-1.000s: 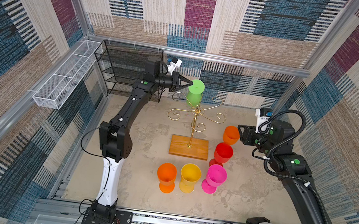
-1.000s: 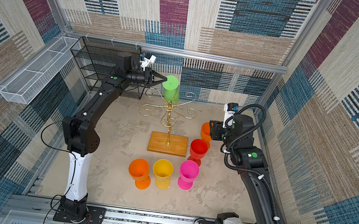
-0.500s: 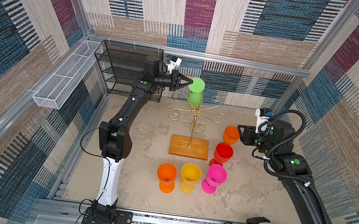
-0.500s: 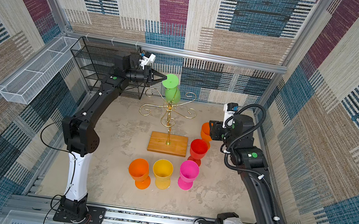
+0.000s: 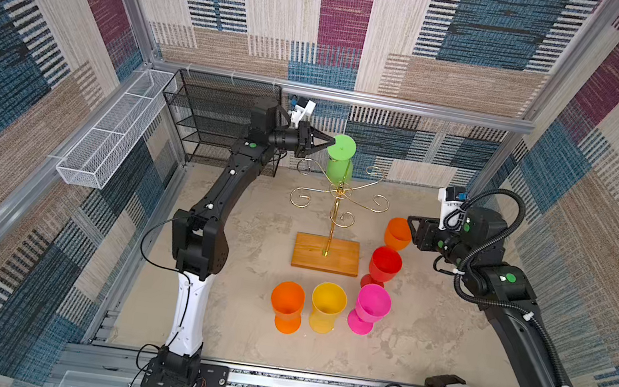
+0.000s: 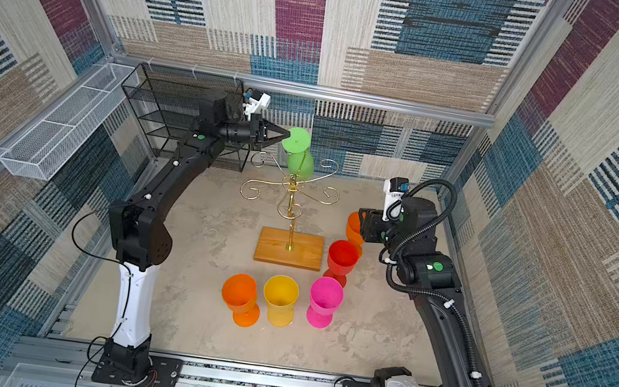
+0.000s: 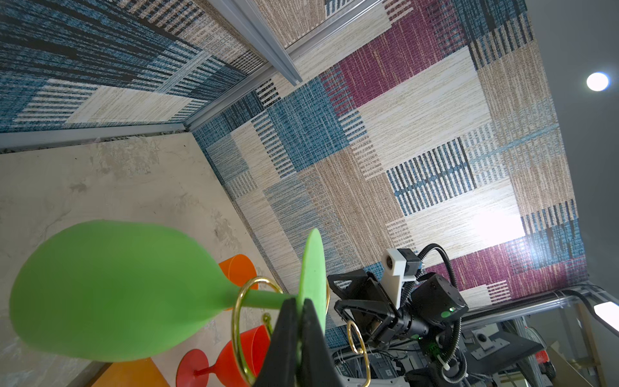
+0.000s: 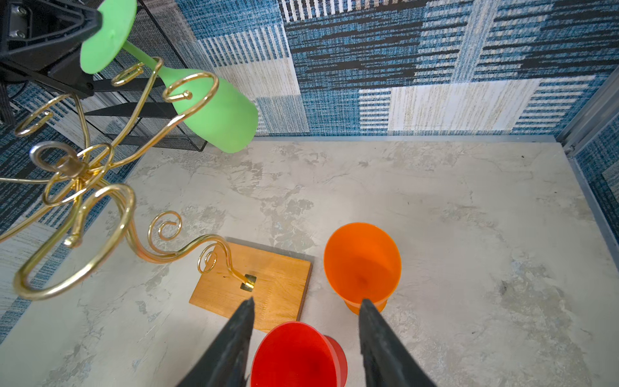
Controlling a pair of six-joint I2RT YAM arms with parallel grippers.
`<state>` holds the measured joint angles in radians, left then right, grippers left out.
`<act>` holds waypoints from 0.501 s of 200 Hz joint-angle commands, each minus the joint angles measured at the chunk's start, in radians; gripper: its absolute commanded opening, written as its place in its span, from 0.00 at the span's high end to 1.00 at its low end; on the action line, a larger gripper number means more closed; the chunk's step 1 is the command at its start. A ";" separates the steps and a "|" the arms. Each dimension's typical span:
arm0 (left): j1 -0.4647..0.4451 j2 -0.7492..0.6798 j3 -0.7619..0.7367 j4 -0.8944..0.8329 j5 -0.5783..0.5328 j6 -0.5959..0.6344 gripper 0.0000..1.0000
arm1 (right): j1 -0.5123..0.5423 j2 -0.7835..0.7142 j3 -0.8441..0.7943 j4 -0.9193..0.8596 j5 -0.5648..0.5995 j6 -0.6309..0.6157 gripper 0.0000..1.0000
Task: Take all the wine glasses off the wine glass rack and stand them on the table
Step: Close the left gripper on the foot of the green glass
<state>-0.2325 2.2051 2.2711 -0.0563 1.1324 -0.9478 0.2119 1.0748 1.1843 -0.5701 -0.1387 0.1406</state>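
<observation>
Green wine glass [image 5: 340,163] upside down and tilted, stem threaded through one curl of the wine glass rack [image 5: 335,207], rim of its foot pinched in the clenched left gripper [image 5: 330,144]. Right gripper [image 8: 306,301] released, fingers spread, nothing between them, well apart from the rack's top.

Counter [image 5: 235,330] pale grey-beige, marbled and blotched. Walls [image 5: 472,31] on three sides, woven patchwork of blue, maroon, beige and tan, set in an aluminium frame [image 5: 397,105].

One rack: gold pole, six curled arms, one light-wood base, below and ahead of the left gripper. Six wine glasses in all: the green one at the left gripper's tips, five upright on the counter. Orange glass [image 5: 398,234] and red glass [image 5: 386,263] just under the right gripper; pink glass [image 5: 372,305], yellow glass [image 5: 328,305] and second orange glass [image 5: 287,302] farther from it, in a row. One black mesh shelf unit [image 5: 222,122] behind the left gripper, one white wire basket [image 5: 111,133] beyond that, on the side wall.
</observation>
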 commanded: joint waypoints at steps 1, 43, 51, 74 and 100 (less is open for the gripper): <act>-0.003 0.004 0.002 0.056 0.015 -0.007 1.00 | 0.000 -0.002 -0.005 0.038 -0.007 0.004 0.48; -0.008 -0.012 -0.025 0.055 0.037 0.005 1.00 | -0.001 -0.004 -0.009 0.040 -0.010 0.007 0.48; -0.008 -0.019 -0.033 0.056 0.041 0.011 1.00 | -0.001 -0.004 -0.010 0.040 -0.011 0.007 0.48; -0.008 -0.039 -0.057 0.056 0.059 0.024 1.00 | -0.001 -0.006 -0.012 0.040 -0.011 0.009 0.48; -0.007 -0.057 -0.081 0.067 0.072 0.026 1.00 | -0.002 -0.006 -0.012 0.041 -0.013 0.013 0.48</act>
<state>-0.2398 2.1708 2.2059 -0.0345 1.1595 -0.9413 0.2119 1.0729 1.1732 -0.5655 -0.1394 0.1410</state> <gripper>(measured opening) 0.074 0.522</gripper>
